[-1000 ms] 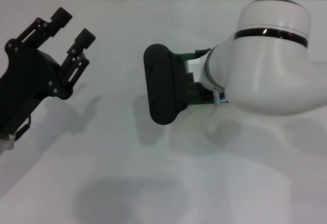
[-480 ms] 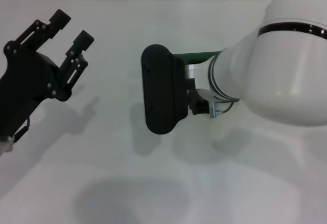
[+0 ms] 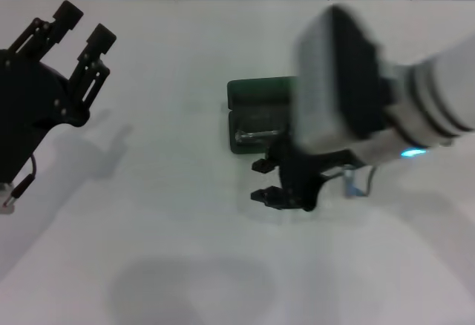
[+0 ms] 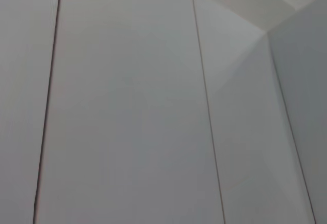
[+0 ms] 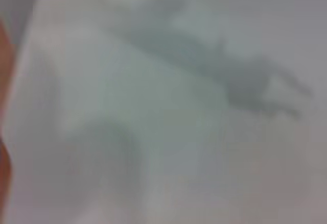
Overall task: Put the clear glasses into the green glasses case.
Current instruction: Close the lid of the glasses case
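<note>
Green glasses case (image 3: pixel 258 102): lies open on the white table (image 3: pixel 171 214) near the centre of the head view, its far part dark green, its near part showing a dark lining.
Clear glasses: a pale glint sits in the lined part of the case; it is the glasses.
Right gripper (image 3: pixel 266 181): hangs just in front of the case, black fingers apart, holding nothing.
Right arm (image 3: pixel 386 110): covers the case's right end.
Left gripper (image 3: pixel 83 27): raised at the far left, well apart from the case, fingers spread, empty.
Wrist views: the left shows pale panelled surfaces only; the right shows a pale surface with a shadow.
</note>
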Available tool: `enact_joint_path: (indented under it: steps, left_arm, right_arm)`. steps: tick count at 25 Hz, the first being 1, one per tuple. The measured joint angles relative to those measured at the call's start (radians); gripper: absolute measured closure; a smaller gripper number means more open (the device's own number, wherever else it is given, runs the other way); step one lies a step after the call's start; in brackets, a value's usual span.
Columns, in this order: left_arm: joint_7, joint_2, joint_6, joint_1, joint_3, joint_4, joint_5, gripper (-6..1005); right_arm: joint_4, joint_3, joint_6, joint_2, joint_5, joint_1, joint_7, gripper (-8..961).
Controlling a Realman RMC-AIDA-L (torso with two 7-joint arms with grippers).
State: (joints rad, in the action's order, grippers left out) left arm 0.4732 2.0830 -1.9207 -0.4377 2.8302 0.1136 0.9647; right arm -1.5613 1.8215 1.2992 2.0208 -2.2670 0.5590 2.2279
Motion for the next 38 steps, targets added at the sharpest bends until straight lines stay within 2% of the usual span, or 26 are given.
enact_joint_path:
  steps: [3,5,8,11,15,16,17,20,26,28,30,31,32,33,34,35,36,38]
  left_arm:
    - [-0.002,0.001,0.021,-0.004,0.000,-0.002,0.003,536]
    - [-0.005,0.004,0.049,-0.004,0.000,-0.010,0.022,536]
    - [-0.029,0.008,0.099,-0.006,0.000,-0.043,0.066,536]
    - [-0.103,0.010,0.135,-0.015,0.000,-0.098,0.094,536]
    - [-0.241,0.015,0.193,-0.027,0.000,-0.193,0.129,536]
    - [-0.241,0.015,0.193,-0.027,0.000,-0.193,0.129,536]
    - [-0.308,0.018,0.226,-0.023,0.000,-0.250,0.167,536]
    - [-0.332,0.023,0.249,-0.019,0.000,-0.292,0.222,536]
    - [-0.507,0.023,0.436,-0.076,0.004,-0.332,0.275,542]
    - [-0.485,0.020,0.476,-0.084,0.004,-0.341,0.277,540]
    - [-0.382,0.014,0.487,-0.101,0.008,-0.331,0.249,538]
    - [-0.322,0.012,0.490,-0.115,0.011,-0.317,0.222,537]
    - [-0.228,0.005,0.501,-0.150,0.012,-0.289,0.166,535]
    - [-0.228,0.005,0.501,-0.150,0.012,-0.289,0.166,534]
    - [-0.030,-0.010,0.545,-0.222,0.013,-0.223,0.054,532]
    - [0.063,-0.016,0.569,-0.258,0.013,-0.186,0.004,531]
    - [0.181,-0.024,0.598,-0.305,0.012,-0.141,-0.058,529]
    - [0.408,-0.025,0.667,-0.396,0.012,-0.033,-0.201,529]
  right_arm:
    - [0.017,-0.118,0.002,0.002,0.168,-0.129,-0.185,605]
    - [0.101,-0.193,-0.020,0.002,0.340,-0.205,-0.356,605]
    - [0.288,-0.304,-0.006,-0.002,0.611,-0.262,-0.606,605]
    - [0.529,-0.431,0.081,-0.004,0.817,-0.258,-0.794,604]
    - [0.913,-0.604,0.187,-0.001,0.983,-0.201,-1.054,576]
    - [0.977,-0.628,0.194,0.001,1.013,-0.193,-1.116,569]
    - [1.036,-0.644,0.192,0.003,1.052,-0.186,-1.200,562]
    - [1.122,-0.647,0.177,0.005,1.140,-0.182,-1.326,541]
    - [1.152,-0.623,0.201,-0.002,1.146,-0.168,-1.390,498]
    - [1.150,-0.616,0.218,-0.004,1.125,-0.169,-1.414,484]
    - [1.148,-0.614,0.229,-0.007,1.104,-0.169,-1.422,470]
    - [1.135,-0.614,0.263,-0.025,1.001,-0.162,-1.397,463]
    - [1.131,-0.615,0.272,-0.032,0.976,-0.161,-1.387,456]
    - [1.122,-0.616,0.291,-0.045,0.926,-0.160,-1.363,449]
    - [1.112,-0.619,0.313,-0.060,0.863,-0.158,-1.331,408]
    - [1.107,-0.622,0.329,-0.074,0.813,-0.153,-1.304,367]
    - [1.107,-0.623,0.335,-0.077,0.794,-0.150,-1.297,326]
    - [1.107,-0.622,0.351,-0.083,0.741,-0.140,-1.287,244]
